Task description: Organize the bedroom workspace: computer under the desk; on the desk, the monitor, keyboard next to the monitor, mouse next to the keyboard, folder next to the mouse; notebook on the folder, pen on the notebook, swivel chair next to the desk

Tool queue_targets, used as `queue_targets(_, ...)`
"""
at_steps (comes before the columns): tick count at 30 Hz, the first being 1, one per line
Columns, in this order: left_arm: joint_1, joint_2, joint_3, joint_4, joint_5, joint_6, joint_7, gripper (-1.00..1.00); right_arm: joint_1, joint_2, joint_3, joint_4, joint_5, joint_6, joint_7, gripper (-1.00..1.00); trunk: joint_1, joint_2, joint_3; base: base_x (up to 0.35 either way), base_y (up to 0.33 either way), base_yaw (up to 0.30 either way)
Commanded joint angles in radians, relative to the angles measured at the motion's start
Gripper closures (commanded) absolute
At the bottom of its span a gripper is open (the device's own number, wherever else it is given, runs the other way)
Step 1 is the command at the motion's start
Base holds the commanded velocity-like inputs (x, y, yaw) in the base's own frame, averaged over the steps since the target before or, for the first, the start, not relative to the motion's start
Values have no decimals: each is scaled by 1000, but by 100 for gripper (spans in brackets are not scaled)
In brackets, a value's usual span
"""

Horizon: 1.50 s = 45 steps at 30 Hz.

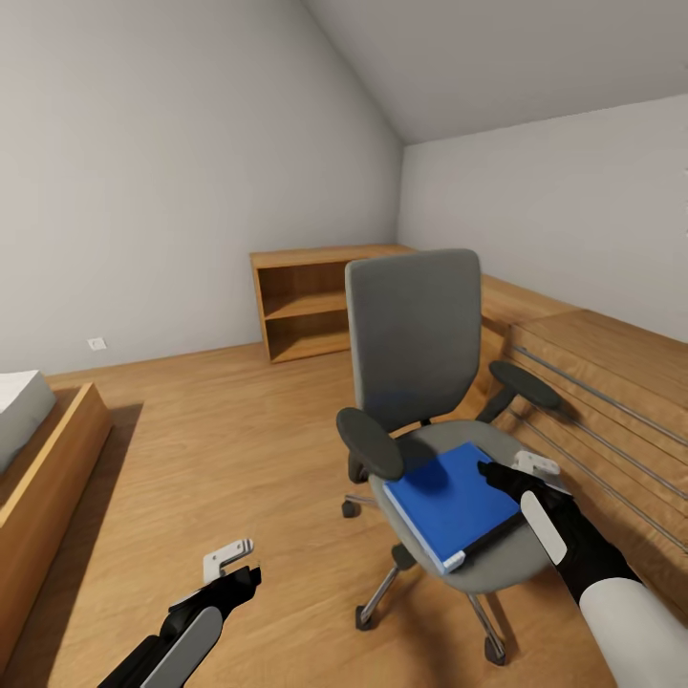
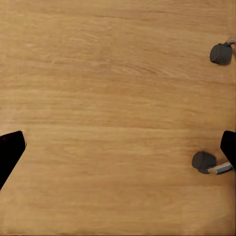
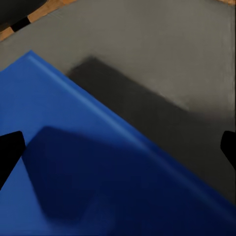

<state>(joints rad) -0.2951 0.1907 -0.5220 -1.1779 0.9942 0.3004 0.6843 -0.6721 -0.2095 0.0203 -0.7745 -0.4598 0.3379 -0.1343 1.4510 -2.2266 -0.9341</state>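
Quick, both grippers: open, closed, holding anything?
Left gripper: open, empty, above bare floor.
Right gripper: open, holding nothing, above the blue folder.

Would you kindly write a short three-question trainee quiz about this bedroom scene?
1. True or false: the blue folder lies on the swivel chair seat.
2. Which tool is over the folder: A) left tool B) right tool?
3. Fill in: the left tool hangs above the wooden ____.

Key: 1 true; 2 B; 3 floor.
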Motion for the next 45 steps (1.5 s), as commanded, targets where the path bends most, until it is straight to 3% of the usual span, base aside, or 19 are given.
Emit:
queue_targets(1, -1, 1, -3, -2, 5, 2, 7, -100, 0, -1, 3, 23, -11, 4, -8, -100, -1, 0, -1, -219, 0, 0)
queue_targets(45, -1, 1, -1, -2, 6, 2, 6, -100, 0, -1, 3, 23, -11, 3, -10, -100, -1, 0, -1, -93, 0, 0)
